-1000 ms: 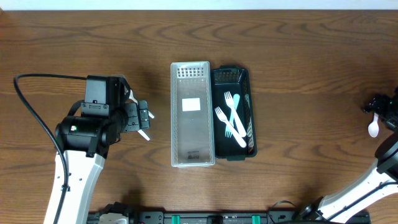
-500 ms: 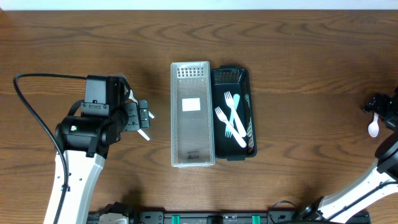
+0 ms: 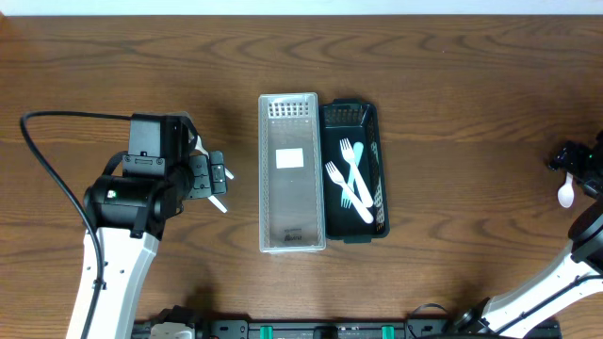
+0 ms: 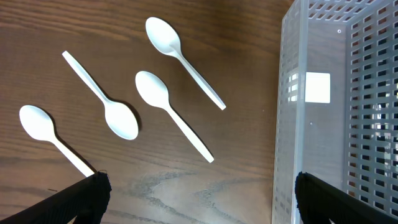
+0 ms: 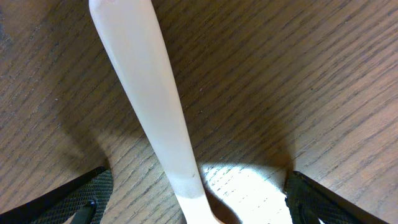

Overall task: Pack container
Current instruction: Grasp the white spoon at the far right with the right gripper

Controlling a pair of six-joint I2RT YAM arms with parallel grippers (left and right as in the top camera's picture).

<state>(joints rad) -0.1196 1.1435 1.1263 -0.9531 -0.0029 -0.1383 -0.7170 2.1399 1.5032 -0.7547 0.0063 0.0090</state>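
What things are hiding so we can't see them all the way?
Right wrist: the white spoon runs off top and bottom edges; its bowl is unseen.
Left wrist: the leftmost spoon has its handle end behind the left pincer; the frame's right edge cuts the clear basket.
Overhead: the right pincer is tiny at the edge.
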